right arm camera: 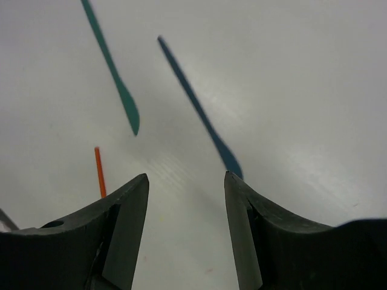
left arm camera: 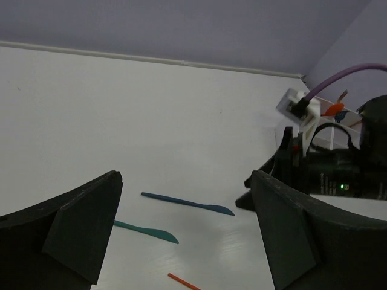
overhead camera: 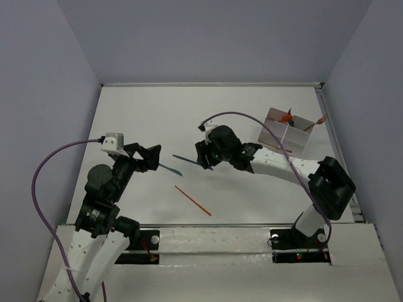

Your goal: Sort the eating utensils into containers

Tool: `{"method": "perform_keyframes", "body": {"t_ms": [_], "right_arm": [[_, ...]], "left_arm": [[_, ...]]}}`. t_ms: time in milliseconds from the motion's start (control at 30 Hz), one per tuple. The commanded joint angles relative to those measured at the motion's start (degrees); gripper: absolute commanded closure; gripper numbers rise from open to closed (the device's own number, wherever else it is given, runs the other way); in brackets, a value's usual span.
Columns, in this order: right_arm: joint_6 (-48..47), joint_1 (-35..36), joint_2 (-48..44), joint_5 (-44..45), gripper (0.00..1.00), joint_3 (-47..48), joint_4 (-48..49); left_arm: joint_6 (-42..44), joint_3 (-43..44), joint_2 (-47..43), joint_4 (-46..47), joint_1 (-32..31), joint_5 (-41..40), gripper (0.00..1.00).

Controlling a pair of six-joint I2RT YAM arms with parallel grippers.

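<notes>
A dark blue knife (overhead camera: 184,159) lies on the white table between my two grippers. A teal knife (overhead camera: 170,168) lies just left of it, and an orange stick (overhead camera: 192,200) lies nearer the arms. My left gripper (overhead camera: 157,158) is open and empty, its tips by the teal knife's handle. My right gripper (overhead camera: 200,156) is open and empty, just above the blue knife's blade end (right arm camera: 228,158). In the left wrist view the blue knife (left arm camera: 187,203), the teal knife (left arm camera: 148,231) and the orange stick (left arm camera: 181,281) lie ahead. The white divided box (overhead camera: 282,139) holds an orange spoon (overhead camera: 287,117).
A second orange-brown utensil (overhead camera: 318,123) leans out of the box's right side. Purple cables (overhead camera: 44,170) loop over both arms. The table's raised right edge (overhead camera: 340,157) runs close to the box. The right arm fills the right of the left wrist view (left arm camera: 338,175).
</notes>
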Motion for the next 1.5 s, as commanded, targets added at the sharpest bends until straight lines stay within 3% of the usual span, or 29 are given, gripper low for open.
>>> {"method": "perform_keyframes", "body": {"t_ms": [0, 300, 733, 833, 900, 1067, 1233, 1467], "right_arm": [[1.2, 5.9, 3.7, -6.8, 0.39, 5.7, -12.5], [1.3, 14.1, 14.6, -5.3, 0.40, 12.8, -18.8], [3.7, 19.0, 24.2, -2.5, 0.52, 18.5, -25.0], [4.4, 19.5, 25.6, 0.3, 0.59, 19.2, -27.0], [4.8, 19.5, 26.0, 1.2, 0.70, 19.1, -28.1], [5.6, 19.5, 24.7, 1.0, 0.93, 17.3, -27.0], [8.1, 18.8, 21.1, 4.7, 0.93, 15.4, -21.0], [11.1, 15.4, 1.6, 17.9, 0.93, 1.4, -1.3]], "left_arm": [[-0.1, 2.3, 0.4, 2.8, 1.1, -0.7, 0.01], [-0.1, 2.4, 0.1, 2.7, 1.1, -0.7, 0.01], [-0.1, 2.5, -0.7, 2.6, 1.1, -0.7, 0.01], [-0.1, 2.5, -0.9, 2.6, 1.1, -0.7, 0.01], [0.0, 2.5, -0.9, 2.6, 1.1, -0.7, 0.01], [0.0, 2.5, -1.2, 2.6, 1.1, -0.7, 0.01], [0.1, 2.5, -1.6, 2.5, 1.1, -0.7, 0.01], [0.0, 2.4, -1.7, 2.4, 1.1, -0.7, 0.01]]}}
